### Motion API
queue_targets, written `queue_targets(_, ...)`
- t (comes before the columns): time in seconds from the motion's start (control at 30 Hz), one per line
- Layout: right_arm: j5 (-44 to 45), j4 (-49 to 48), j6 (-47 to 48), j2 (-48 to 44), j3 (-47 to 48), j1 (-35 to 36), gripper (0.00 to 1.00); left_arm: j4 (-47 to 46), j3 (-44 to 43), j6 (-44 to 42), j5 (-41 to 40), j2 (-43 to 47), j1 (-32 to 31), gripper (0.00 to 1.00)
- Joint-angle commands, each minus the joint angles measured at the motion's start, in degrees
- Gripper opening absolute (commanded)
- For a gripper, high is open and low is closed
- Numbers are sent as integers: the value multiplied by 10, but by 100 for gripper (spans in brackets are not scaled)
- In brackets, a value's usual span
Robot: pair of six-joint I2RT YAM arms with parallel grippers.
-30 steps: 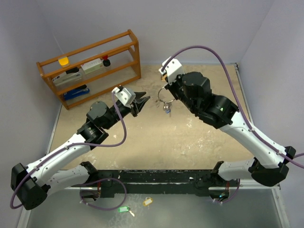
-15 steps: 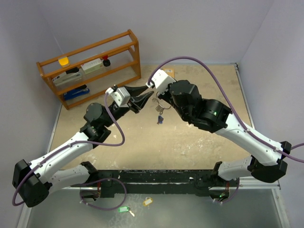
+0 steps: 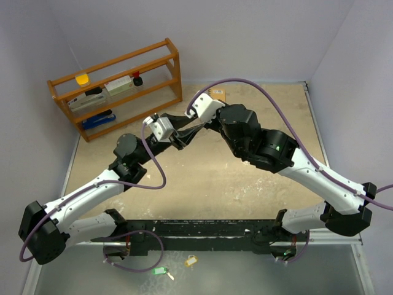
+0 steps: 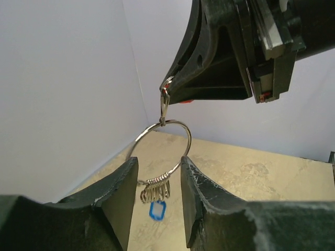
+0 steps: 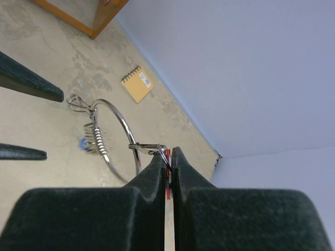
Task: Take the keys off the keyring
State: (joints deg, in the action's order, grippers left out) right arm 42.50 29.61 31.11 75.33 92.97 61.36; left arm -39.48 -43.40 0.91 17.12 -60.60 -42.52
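The keyring (image 4: 163,140) is a thin silver wire ring hanging in the air from my right gripper (image 5: 171,154). That gripper is shut on the red-tagged key (image 5: 168,175), whose small split ring links it to the big ring (image 5: 114,137). A bunch of silver keys (image 4: 155,191) and the blue tag (image 4: 157,210) dangle at the ring's bottom. My left gripper (image 4: 155,167) is open, its two fingers (image 4: 118,201) standing on either side of the ring's lower arc. From above, both grippers (image 3: 186,136) (image 3: 195,126) meet mid-table and hide the ring.
A wooden shelf (image 3: 116,86) with small items stands at the back left. A small tan notebook (image 5: 137,83) lies on the sandy table near the back wall. A green tag (image 3: 159,270) and a yellow tag (image 3: 191,260) lie below the arm bases.
My right arm turned its gripper, holding the keyring out to the left gripper. The left gripper came up to meet it and its jaws widened, now straddling the ring.
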Motion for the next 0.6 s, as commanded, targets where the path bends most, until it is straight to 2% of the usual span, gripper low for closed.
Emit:
queue_targets(0.0,2,-48,28,-16,4,5,0,-70,3,11,31,-8,-3,44)
queue_targets(0.07,-6,-48,25,-18,2,5,0,-88,3,16,36,-14,-3,52)
queue_targets(0.17,-18,-45,20,-20,-1,6,0,-107,-1,17,36,-22,-2,58)
queue_targets(0.37,-40,-29,12,-17,3,9,0,-113,-22,-1,52,-49,-3,63)
queue_targets(0.57,-66,-24,6,-27,-1,12,0,-120,-36,-5,52,-76,-2,64)
